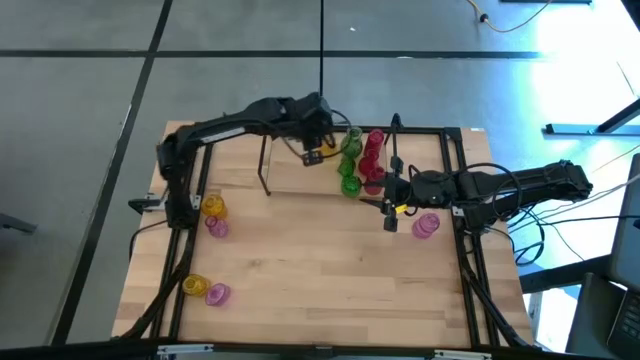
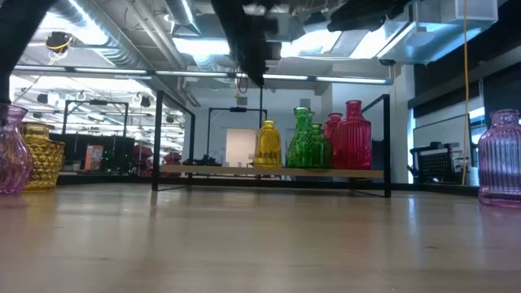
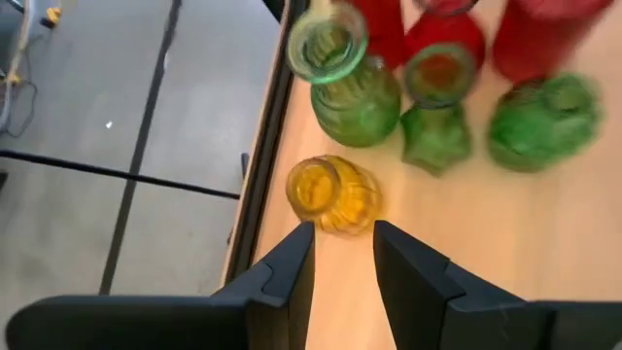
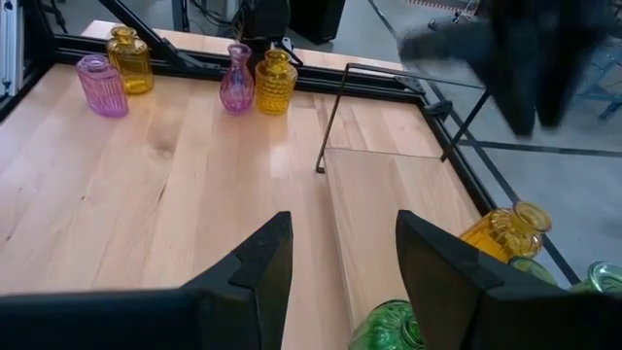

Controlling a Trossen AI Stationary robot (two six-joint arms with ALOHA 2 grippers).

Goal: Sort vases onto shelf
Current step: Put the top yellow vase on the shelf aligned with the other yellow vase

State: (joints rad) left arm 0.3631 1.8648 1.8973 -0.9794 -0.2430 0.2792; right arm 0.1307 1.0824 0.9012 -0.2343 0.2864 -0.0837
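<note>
The shelf lies at the table's far side. On its right part stand a yellow vase, green vases and red vases, each on its base; the low view shows the yellow vase leftmost in the row. My left gripper hangs open above the yellow vase, clear of it, fingertips apart on the near side of its mouth. My right gripper waits open with nothing between its fingers, over the table just near the shelf's right end.
A pink vase stands near the right gripper. Two yellow vases and two pink ones stand along the table's left side. The shelf's black upright frames rise at its ends. Bare wood lies in the middle.
</note>
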